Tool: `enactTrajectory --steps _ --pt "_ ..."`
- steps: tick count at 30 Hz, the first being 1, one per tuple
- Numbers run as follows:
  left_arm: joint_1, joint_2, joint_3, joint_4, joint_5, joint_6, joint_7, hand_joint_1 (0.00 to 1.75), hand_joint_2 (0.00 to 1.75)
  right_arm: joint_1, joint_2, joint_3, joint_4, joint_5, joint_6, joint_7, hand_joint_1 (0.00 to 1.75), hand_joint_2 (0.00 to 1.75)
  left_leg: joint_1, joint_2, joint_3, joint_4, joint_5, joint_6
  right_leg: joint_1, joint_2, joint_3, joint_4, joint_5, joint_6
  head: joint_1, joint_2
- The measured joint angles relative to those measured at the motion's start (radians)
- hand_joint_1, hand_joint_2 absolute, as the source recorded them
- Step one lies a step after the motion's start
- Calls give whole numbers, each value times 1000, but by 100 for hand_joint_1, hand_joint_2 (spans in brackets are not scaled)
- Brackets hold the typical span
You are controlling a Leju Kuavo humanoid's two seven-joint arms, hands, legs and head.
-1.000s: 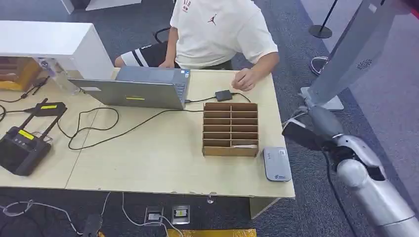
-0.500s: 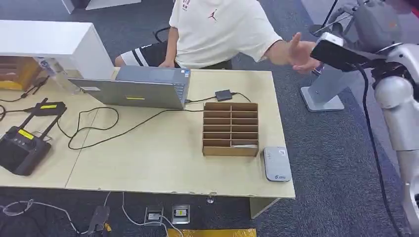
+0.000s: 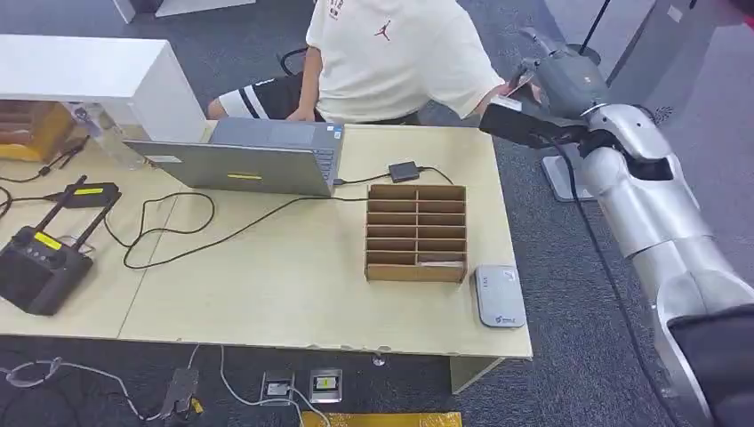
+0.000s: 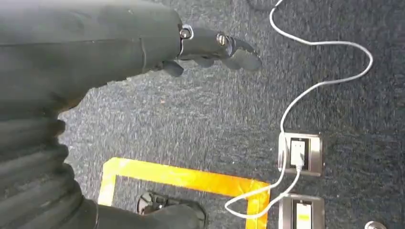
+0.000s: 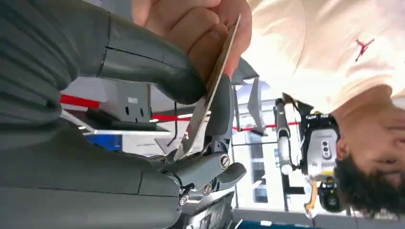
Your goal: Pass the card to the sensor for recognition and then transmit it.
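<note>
My right hand (image 3: 556,80) is raised beyond the table's far right corner, next to the seated person (image 3: 391,53). In the right wrist view the thin card (image 5: 204,98) stands edge-on, pinched between my grey thumb (image 5: 153,67) and my dark fingers (image 5: 217,119). The person's hand (image 5: 200,24) grips the card's other end. The grey-white card sensor (image 3: 498,296) lies on the table's near right corner, beside a cardboard slot box (image 3: 415,233). My left hand (image 4: 210,45) hangs over the carpet with fingers stretched out and nothing in it.
A laptop (image 3: 249,160), cables, a small black adapter (image 3: 402,171) and a black controller (image 3: 40,262) lie on the wooden table (image 3: 267,294). A grey stand base (image 3: 578,182) sits on the carpet right of the table. Floor sockets (image 4: 298,152) and yellow tape (image 4: 191,179) are below.
My right arm swung up from beside the table's right edge to the far corner. The person's hand left the table, reached out, and now holds the card with my hand.
</note>
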Motion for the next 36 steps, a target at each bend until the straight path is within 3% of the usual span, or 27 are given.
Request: enactTrajectory --steps 8,9,14,15,17,19,21,26,30,36 --pt "4 0 -5 0 37 16 -5 0 175 -4 43 27 77 -4 -70 -9 0 175 0 0 0 0 0 0 0 1 0 0 0 0 0 0" --pt "4 0 -6 0 41 18 -8 0 175 -4 46 31 81 -13 -79 -9 0 0 0 0 0 0 0 0 0 0 0 0 0 0 0 0" --pt "13 0 -12 0 70 37 -23 0 175 -12 56 26 94 -138 -110 -16 0 0 0 1 0 0 0 0 0 1 -1 0 0 0 1 0" --pt "17 0 -15 0 80 43 -30 0 175 -14 57 15 95 -214 -103 -21 0 175 0 1 0 0 0 0 0 1 -1 0 0 0 0 0" --pt "23 -1 -20 0 93 50 -35 0 175 -15 57 -5 94 -333 -60 -25 0 175 0 1 0 0 0 0 0 1 -1 0 0 0 0 0" --pt "32 -1 -26 0 107 52 -45 0 175 -11 57 -42 76 -537 59 11 0 175 0 1 1 0 0 0 0 2 -1 0 0 0 0 0" --pt "38 0 -31 0 119 52 -53 0 175 5 50 -68 40 -659 139 52 0 175 0 1 1 0 0 0 0 2 0 0 0 0 1 0" --pt "46 3 -55 0 163 55 -64 0 175 102 8 -123 -135 -911 224 191 0 175 0 1 2 0 0 0 0 2 0 -1 0 0 0 0" --pt "50 5 -76 0 184 59 -64 0 175 203 -39 -144 -277 -889 243 248 0 175 0 2 2 0 0 0 0 3 0 -1 0 0 0 0" --pt "50 9 -109 0 208 67 -61 0 175 369 -116 -145 -495 -577 221 296 0 175 0 3 3 0 -1 -1 0 4 0 -1 0 0 0 0"
